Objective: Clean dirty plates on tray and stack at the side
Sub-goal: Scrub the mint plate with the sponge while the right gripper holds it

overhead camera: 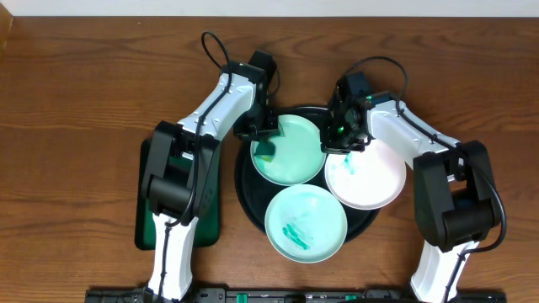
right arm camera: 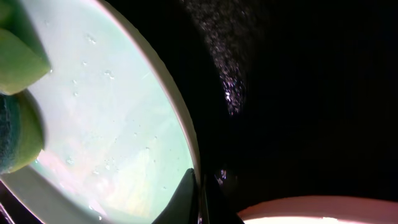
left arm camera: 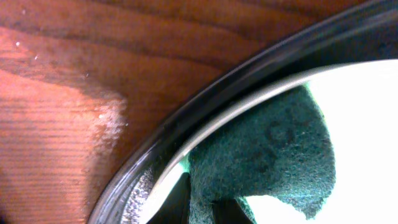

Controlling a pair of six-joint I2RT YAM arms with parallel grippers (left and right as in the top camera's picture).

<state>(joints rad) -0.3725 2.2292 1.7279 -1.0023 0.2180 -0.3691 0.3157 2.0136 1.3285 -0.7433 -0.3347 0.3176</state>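
Overhead view: tray (overhead camera: 246,187), round, glossy black, sits mid-table on brown wood and carries all three plates. Far mint plate (overhead camera: 293,156) lies on the tray's far left part. White plate (overhead camera: 370,178) is at the right, overhanging the tray rim, with a faint teal mark near its far left edge. Near mint plate (overhead camera: 307,220) sits over the tray's near rim and shows teal smears left of its centre. The near mint and white plates appear to overlap the far mint plate's edge slightly. Left gripper (overhead camera: 257,132) is at the far left rim of the far mint plate, claw pinching a green sponge (overhead camera: 266,152) that rests on the plate surface. In the left wrist view the sponge's dark scouring face lies just inside the plate rim, with the tray rim and bare wood beyond it; the dark fingers (left arm camera: 176,202) close on its lower end. Right gripper (overhead camera: 341,141) is at the right rim of the same plate. In the right wrist view its claw is pressed on that rim, one finger inside and one outside; the sponge shows at the left edge of that view and the white plate at the bottom right. A dark green rectangular tray (overhead camera: 210,220) lies at the left, partly under the left arm.
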